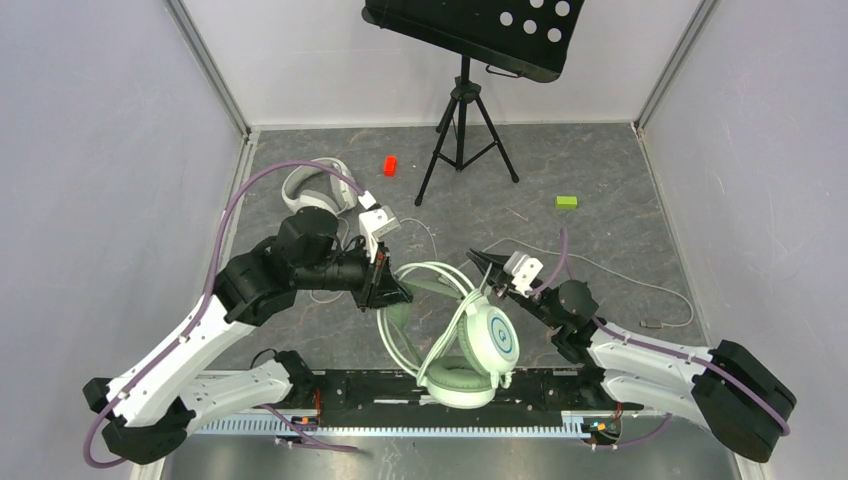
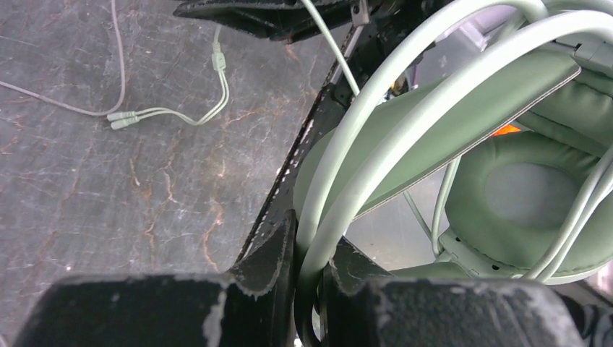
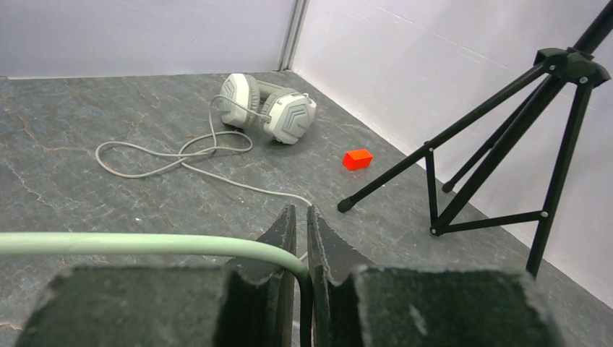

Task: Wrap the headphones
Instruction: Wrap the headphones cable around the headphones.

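The mint-green headset [image 1: 488, 338] hangs off the table [image 1: 600, 170], well nearer the arm bases than the tripod [image 1: 463, 110] and almost straight in front of it. One round earcup faces up and outward, with the cushioned one below it. The left gripper [image 1: 396, 292] is clamped on the headset's thin double headband. In the left wrist view the pale tube runs down between the two black fingers [image 2: 271, 249], and the padded strap and an earcup fill the space beyond them.

The right gripper [image 3: 302, 213] sits just right of the headband, nearer than the tripod's right foot. Its jaws stand almost together with the mint cable [image 3: 144, 243] bending down between them — pinched, as far as the wrist view lets one judge. A further pale run of cable [image 1: 620, 275] trails away to the right of the tripod and ends in a small plug [image 1: 655, 323].

The white-grey headset [image 3: 271, 108] lies on the table left of the tripod, chevron-marked cups up. Its cable [image 3: 166, 155] lies in loose loops on the near side.

A red block [image 1: 391, 165] rests just left of the tripod's left foot — between it and the white-grey headset. A green block [image 1: 567, 202] lies to the right of the tripod, beyond its right foot. A black perforated tray [image 1: 480, 30] tops the tripod, tilted.
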Controlling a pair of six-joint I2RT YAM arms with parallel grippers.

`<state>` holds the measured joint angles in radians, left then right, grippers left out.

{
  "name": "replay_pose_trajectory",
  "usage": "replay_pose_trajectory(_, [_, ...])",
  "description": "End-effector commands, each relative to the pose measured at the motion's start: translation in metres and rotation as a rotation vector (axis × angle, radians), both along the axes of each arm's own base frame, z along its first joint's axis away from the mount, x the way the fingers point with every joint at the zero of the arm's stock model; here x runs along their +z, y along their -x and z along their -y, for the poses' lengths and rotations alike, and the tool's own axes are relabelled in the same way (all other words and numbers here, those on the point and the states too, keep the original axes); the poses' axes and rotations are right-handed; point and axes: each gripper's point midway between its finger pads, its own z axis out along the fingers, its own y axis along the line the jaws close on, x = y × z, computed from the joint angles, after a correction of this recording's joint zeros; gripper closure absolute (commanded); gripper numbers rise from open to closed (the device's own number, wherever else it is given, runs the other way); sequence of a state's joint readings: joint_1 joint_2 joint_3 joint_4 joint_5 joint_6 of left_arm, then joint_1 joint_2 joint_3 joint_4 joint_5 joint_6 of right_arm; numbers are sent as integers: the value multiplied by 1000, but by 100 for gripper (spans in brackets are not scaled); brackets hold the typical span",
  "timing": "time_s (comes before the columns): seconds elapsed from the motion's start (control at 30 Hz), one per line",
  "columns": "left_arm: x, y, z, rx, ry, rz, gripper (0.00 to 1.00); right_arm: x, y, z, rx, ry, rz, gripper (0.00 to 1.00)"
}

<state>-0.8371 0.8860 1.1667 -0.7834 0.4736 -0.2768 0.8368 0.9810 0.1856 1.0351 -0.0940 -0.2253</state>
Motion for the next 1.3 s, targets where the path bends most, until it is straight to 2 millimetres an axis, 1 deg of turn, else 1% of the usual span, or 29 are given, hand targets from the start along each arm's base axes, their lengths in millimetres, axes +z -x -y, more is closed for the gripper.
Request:
replay_pose_trajectory(0.0, [19,-2,-1,-85,12,168,94,20,-6,8,-34,-43,18,84])
replay_pose_trajectory(0.17, [2,-12,-6,-78,-63,212,95,14,-11,12,-53,-16,-4,82])
replay_pose_trajectory(0.33, [-12,-23,-13,-42,-134,239,95,15,-14,16,-67,-13,-10,81])
replay_pose_trajectory(0.5, [-27,-45,-27,14,-262,323,95,15,-16,11,-44,36,-35,89])
replay_pose_trajectory(0.6, [-37,-59,-35,52,-347,346,96,9,-18,6,-30,89,-94,90])
replay_pose_trajectory(0.63, [-41,-63,-37,60,-374,347,96,10,-19,5,-28,101,-110,90])
replay_pose_trajectory(0.67, [-44,-65,-38,65,-395,350,96,6,-20,4,-26,124,-135,91])
replay_pose_trajectory(0.77, [-55,-73,-41,77,-449,353,97,6,-21,1,-17,167,-179,92])
replay_pose_trajectory(0.87, [-62,-83,-48,113,-511,365,97,14,-23,1,-25,180,-211,92])
replay_pose_trajectory(0.9, [-64,-84,-49,115,-521,365,97,16,-22,1,-18,188,-224,92])
replay_pose_trajectory(0.93, [-66,-90,-54,146,-552,379,96,15,-21,-1,-8,205,-241,91])
replay_pose_trajectory(0.97, [-66,-93,-57,166,-568,386,96,18,-19,-2,5,217,-251,91])
replay_pose_trajectory(1.0, [-66,-97,-60,186,-585,392,96,16,-18,-3,12,238,-272,91])
replay_pose_trajectory(1.1, [-66,-104,-65,221,-619,407,96,18,-12,-7,50,265,-318,91])
replay_pose_trajectory(1.27, [-65,-117,-74,287,-685,436,97,22,6,-18,159,256,-372,89])
